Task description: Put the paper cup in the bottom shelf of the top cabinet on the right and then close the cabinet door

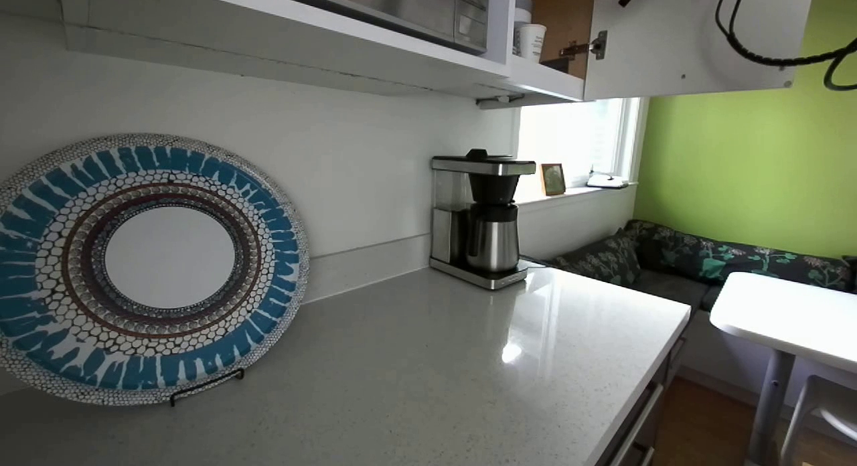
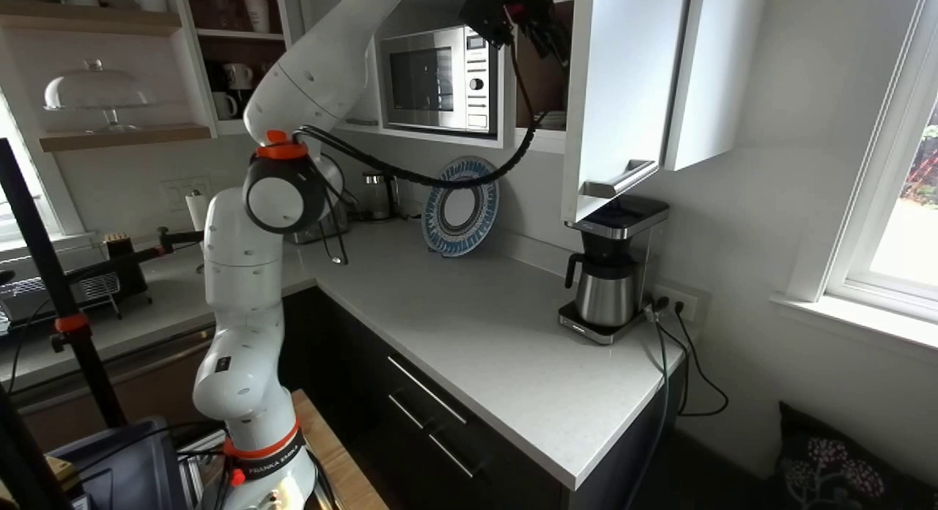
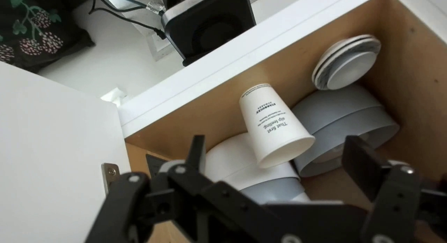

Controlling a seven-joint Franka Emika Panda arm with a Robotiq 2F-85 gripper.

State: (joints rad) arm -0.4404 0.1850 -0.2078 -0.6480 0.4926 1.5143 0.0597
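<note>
The white paper cup [image 3: 276,127] stands upright on the bottom shelf [image 3: 188,131] of the top cabinet [image 1: 546,78], in front of stacked bowls. It also shows in an exterior view [image 1: 532,43]. The wrist view is upside down, so the cup's rim points down there. My gripper [image 3: 275,148] is open and empty. Its fingers frame the cup in the picture but do not touch it. In an exterior view the gripper [image 2: 553,41] is at the cabinet opening, and the cup is hidden there. The cabinet door [image 1: 699,44] is swung open; it also shows in the wrist view [image 3: 52,159].
White bowls [image 3: 234,159], grey bowls [image 3: 342,110] and small stacked dishes [image 3: 349,61] sit in the cabinet. A microwave [image 2: 440,78] is beside it. The coffee maker [image 2: 608,275] stands below on the counter [image 2: 469,305]. A black cable [image 2: 440,180] hangs from the arm.
</note>
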